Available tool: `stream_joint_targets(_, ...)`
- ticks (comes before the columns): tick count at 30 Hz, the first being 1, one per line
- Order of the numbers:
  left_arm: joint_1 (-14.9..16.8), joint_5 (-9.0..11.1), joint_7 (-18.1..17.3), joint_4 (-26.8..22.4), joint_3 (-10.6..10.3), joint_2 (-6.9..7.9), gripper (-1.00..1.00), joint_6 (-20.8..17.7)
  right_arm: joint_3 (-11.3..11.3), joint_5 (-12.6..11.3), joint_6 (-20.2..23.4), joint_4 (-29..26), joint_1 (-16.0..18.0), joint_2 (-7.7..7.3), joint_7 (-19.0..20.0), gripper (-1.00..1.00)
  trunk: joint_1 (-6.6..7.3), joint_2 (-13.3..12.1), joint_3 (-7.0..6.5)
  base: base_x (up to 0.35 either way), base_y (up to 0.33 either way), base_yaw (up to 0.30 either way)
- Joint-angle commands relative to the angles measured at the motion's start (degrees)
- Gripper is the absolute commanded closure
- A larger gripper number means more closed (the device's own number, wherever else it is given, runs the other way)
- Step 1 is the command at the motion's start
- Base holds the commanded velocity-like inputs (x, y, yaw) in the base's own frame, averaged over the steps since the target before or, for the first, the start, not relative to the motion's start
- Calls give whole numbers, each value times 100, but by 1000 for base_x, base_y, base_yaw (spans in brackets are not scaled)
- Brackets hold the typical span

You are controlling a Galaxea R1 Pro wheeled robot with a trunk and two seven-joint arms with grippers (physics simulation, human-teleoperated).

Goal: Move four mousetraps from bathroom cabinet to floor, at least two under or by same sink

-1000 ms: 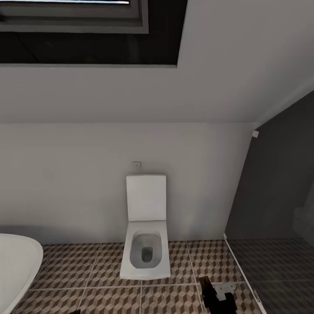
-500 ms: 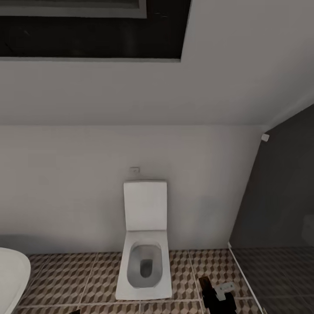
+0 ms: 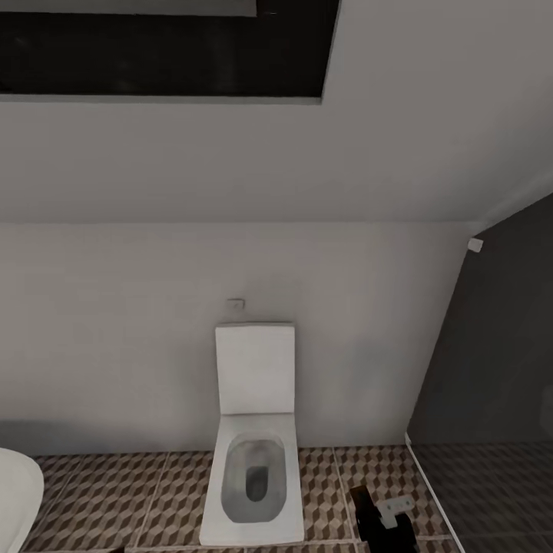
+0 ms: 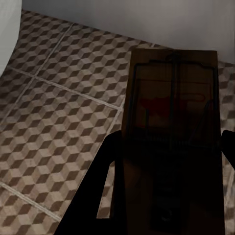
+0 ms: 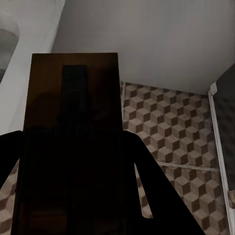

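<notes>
In the left wrist view a tan-brown mousetrap [image 4: 171, 122] with dark wire parts and a red mark sits between the dark fingers [image 4: 100, 181] of my left gripper [image 4: 166, 161], which is shut on it above the cube-patterned bathroom floor [image 4: 58, 112]. My right gripper [image 5: 73, 166] is shut on a second mousetrap [image 5: 73, 107], a dark brown board held over the floor [image 5: 171, 127]. In the head view my right gripper [image 3: 380, 522] shows at the lower edge, right of the toilet. The cabinet is out of view.
A white toilet [image 3: 253, 461] with its lid up stands against the pale wall straight ahead. A white rounded fixture [image 3: 15, 491] pokes in at the lower left. A dark glass partition [image 3: 491, 399] closes off the right side. Tiled floor [image 3: 153, 491] lies either side of the toilet.
The whole head view has shifted: the toilet sits lower and the white fixture has slid further out at the left, so the camera moved. Both grips look unchanged.
</notes>
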State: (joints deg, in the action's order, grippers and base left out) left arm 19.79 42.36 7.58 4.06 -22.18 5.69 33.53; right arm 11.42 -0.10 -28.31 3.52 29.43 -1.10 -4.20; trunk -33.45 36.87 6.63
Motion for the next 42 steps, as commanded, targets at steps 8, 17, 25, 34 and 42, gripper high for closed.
stream_joint_targets(8, 76, -74, 349, -1303, -67, 219, 100, -1327, 28, -37, 45, -479, 11, -4, -24, 100, -2, 9, 10, 0, 0, 0)
stream_joint_targets(17, 271, -93, 871, -3480, -67, 890, 100, -3580, -33, -59, 1309, -1490, 14, -26, -39, 100, -2, 9, 10, 0, 0, 0)
stream_joint_targets(25, 892, -93, 880, -3611, -69, 948, 100, -4633, -470, -17, 1607, -1785, 44, -23, -379, 100, -2, 9, 10, 0, 0, 0)
stream_joint_targets(34, 989, -88, 830, -3606, -84, 952, 100, -4707, -508, 10, 1626, -1800, 46, -22, -405, 100, -2, 9, 10, 0, 0, 0)
stream_joint_targets(42, 992, -100, 837, -3593, -97, 917, 100, -4411, -473, 25, 1589, -1791, 46, -22, -406, 100, -2, 9, 10, 0, 0, 0)
